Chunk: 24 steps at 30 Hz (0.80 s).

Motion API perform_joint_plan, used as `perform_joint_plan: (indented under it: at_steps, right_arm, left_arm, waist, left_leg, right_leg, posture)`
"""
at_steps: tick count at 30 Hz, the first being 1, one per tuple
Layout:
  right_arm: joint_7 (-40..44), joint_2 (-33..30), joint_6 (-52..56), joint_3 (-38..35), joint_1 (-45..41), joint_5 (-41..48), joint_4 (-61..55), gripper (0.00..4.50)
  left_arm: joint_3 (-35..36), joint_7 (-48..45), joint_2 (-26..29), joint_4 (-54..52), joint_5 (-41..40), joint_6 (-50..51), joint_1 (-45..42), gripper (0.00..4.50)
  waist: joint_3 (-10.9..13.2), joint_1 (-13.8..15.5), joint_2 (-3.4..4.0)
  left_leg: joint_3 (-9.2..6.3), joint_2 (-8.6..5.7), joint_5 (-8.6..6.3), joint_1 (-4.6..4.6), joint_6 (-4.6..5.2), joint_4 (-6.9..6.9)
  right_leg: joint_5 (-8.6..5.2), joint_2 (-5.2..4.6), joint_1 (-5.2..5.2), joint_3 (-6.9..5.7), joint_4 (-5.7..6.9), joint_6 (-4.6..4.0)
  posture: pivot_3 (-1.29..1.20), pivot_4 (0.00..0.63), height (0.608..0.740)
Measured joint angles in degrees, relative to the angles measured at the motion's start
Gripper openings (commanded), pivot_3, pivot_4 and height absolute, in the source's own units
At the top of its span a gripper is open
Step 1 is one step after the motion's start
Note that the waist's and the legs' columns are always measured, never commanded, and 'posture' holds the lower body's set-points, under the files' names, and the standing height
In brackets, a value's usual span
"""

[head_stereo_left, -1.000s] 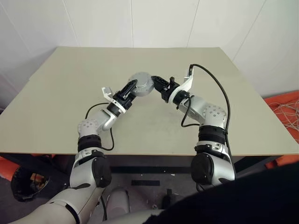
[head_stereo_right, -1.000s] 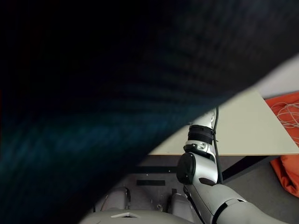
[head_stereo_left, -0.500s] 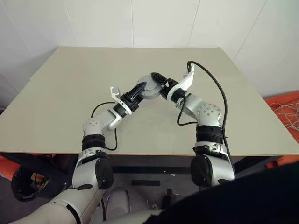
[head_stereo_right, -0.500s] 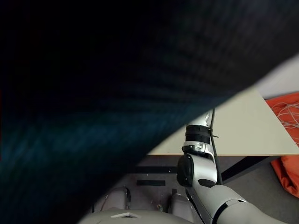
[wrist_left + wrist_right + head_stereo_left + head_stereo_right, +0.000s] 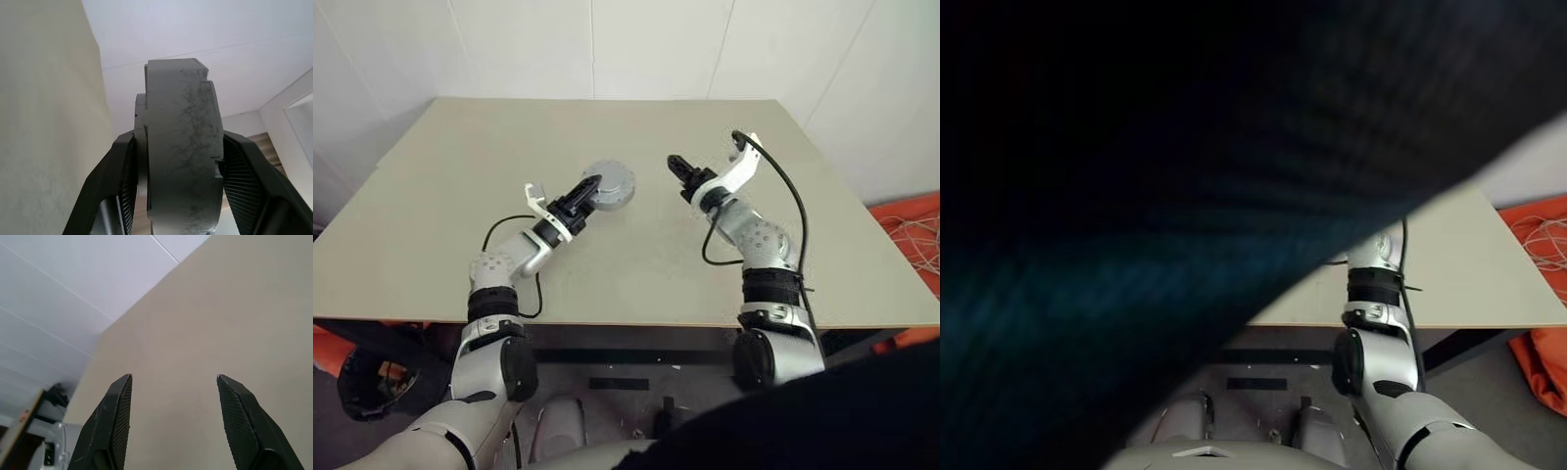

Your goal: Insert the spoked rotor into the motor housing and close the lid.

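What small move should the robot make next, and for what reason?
Probably the left gripper should lower the grey round motor onto the table and let go. The motor looks closed, with the lid seated, and is clamped between the left fingers. The right gripper is open, empty and apart from it, so nothing else supports it.

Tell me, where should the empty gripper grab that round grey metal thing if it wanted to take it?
Probably on the free part of the rim of the motor housing, coming from the side facing away from the left gripper. The housing is a squat cylinder already pinched across its flat faces by that gripper; the right gripper is open and empty nearby.
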Motion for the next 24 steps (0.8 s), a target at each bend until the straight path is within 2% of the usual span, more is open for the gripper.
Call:
perform_joint_plan:
  at_steps: [2,6,9,15,24]
  right_arm:
    - [3.0,-3.3,0.0,2.7,2.2,-2.2,-3.2,3.09]
    - [10.3,-16.2,-4.3,14.6,9.6,-15.0,-11.2,3.09]
    - [13.6,-22.2,-6.3,18.3,14.5,-21.1,-13.5,3.09]
    - [16.0,-22.1,-5.8,17.1,16.8,-21.3,-17.3,3.09]
    - [15.8,-19.8,-4.1,15.9,16.7,-20.9,-18.0,3.09]
  left_arm:
    - [-0.6,-0.2,0.6,-1.2,0.9,-1.3,0.0,2.10]
    - [-4.3,-1.3,2.5,-3.0,5.4,-5.2,-0.1,2.10]
    - [-5.8,-1.9,4.7,-3.2,9.1,-9.2,-0.1,2.10]
    - [-6.5,-1.8,6.0,-0.2,15.1,-18.4,-1.8,2.10]
    - [-0.6,5.9,6.3,9.6,17.6,-28.1,-2.8,2.10]
  waist:
    - [0.0,0.1,0.00]
    - [0.0,0.9,0.00]
    - [0.0,0.9,-0.01]
    - [0.0,0.7,0.01]
    - [0.0,0.7,0.01]
  left_leg:
    - [-0.01,-0.01,-0.01,0.01,0.01,0.02]
    - [-0.04,0.00,-0.03,0.07,0.04,0.11]
    - [-0.03,0.01,-0.03,0.16,0.05,0.14]
    - [-0.02,0.05,-0.07,0.23,0.14,0.43]
    - [-0.02,0.05,-0.15,0.35,0.29,0.57]
  right_leg:
    - [0.01,0.00,0.02,0.00,-0.01,0.02]
    - [0.03,0.00,0.17,0.00,-0.05,0.08]
    - [-0.07,0.00,0.21,0.00,-0.07,0.34]
    - [-0.01,0.00,0.32,0.01,-0.01,0.01]
    - [0.11,-0.04,0.55,0.01,-0.01,-0.15]
  posture:
    - [0.00,0.000,0.740]
    - [0.00,0.000,0.740]
    - [0.00,0.000,0.740]
    - [0.00,0.000,0.740]
    - [0.00,0.000,0.740]
